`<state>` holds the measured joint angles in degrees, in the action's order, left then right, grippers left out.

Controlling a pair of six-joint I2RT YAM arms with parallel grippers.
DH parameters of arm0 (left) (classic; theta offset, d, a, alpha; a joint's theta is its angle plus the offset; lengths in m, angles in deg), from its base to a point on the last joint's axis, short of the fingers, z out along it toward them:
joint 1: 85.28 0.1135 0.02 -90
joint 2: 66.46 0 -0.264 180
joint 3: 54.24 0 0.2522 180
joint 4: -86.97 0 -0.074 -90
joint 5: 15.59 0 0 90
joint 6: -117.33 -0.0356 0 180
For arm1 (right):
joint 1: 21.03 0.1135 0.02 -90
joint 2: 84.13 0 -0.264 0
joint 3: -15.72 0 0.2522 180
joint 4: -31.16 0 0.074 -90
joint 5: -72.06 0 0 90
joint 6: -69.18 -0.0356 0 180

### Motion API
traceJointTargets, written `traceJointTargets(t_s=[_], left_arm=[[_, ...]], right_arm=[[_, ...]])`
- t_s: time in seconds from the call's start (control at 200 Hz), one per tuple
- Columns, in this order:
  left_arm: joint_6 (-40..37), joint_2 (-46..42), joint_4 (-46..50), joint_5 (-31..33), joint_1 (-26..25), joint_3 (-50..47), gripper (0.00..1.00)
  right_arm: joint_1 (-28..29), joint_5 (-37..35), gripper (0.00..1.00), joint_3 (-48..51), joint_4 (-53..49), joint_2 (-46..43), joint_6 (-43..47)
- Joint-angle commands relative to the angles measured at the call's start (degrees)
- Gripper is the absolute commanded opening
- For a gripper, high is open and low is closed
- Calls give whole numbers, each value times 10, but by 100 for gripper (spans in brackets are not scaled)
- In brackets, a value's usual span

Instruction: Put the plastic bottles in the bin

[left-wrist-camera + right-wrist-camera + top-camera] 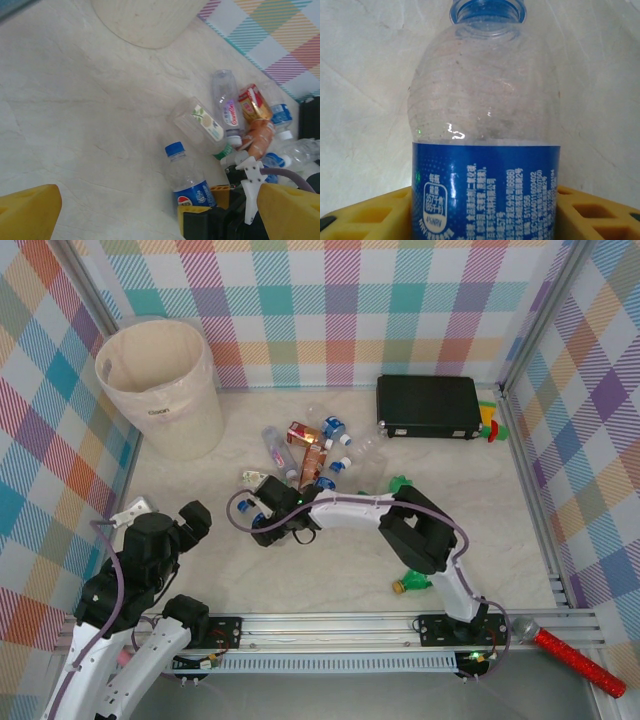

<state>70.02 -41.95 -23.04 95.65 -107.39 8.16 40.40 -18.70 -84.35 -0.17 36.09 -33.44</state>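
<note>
**Plastic bottles [312, 452]: one gripped, the rest loose on the table**

- Blue-labelled bottle [485, 150]: clear, blue neck. The right wrist view shows it close up. The right gripper [485, 220] is clenched on it, with a yellow finger against each side of the label and no gap seen. The left wrist view places it at lower centre, blue cap toward upper left, at the edge of the heap.
- Heap: centre of the top view, on the pale table [300, 590]. The left wrist view picks out a green-capped bottle [200, 125] and a brown-orange one [257, 137], close together.
- Green bottles [412, 583]: lower right of the top view, apart from the heap.
- Bin [175, 410]: upper left of the top view, upright, mouth open, well apart from the heap.
- Left gripper [160, 212]: released, with its yellow fingers wide apart at the lower corners of its own view and holding nothing.
- Black case [428, 407]: upper right of the top view.
</note>
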Motion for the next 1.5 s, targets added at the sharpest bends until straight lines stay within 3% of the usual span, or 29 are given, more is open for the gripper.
traceJointTargets(t_s=[0.0, 0.38, 0.51, 0.69, 0.975, 1.18, 1.35, 1.495], left_arm=[[21, 1, -40, -54, -6, -15, 100], [56, 35, -128, -139, -4, -27, 88], [46, 54, -191, -209, 0, -39, 88], [44, 85, -242, -274, 22, -42, 79], [82, 100, -312, -379, 91, -81, 58], [106, 103, -363, -426, 98, -105, 43], [106, 100, -378, -442, 98, -110, 38], [92, 106, -359, -437, 99, -98, 16]], right_arm=[[7, -11, 56, 24, 30, -68, 0], [25, -34, 55, 161, 130, -236, -11], [46, -49, 55, 179, 144, -271, 1], [71, -66, 55, 197, 165, -305, 15], [84, -69, 55, 219, 181, -344, 21], [85, -75, 55, 222, 180, -349, 20], [85, -72, 55, 220, 184, -349, 19], [85, -69, 56, 219, 185, -350, 17]])
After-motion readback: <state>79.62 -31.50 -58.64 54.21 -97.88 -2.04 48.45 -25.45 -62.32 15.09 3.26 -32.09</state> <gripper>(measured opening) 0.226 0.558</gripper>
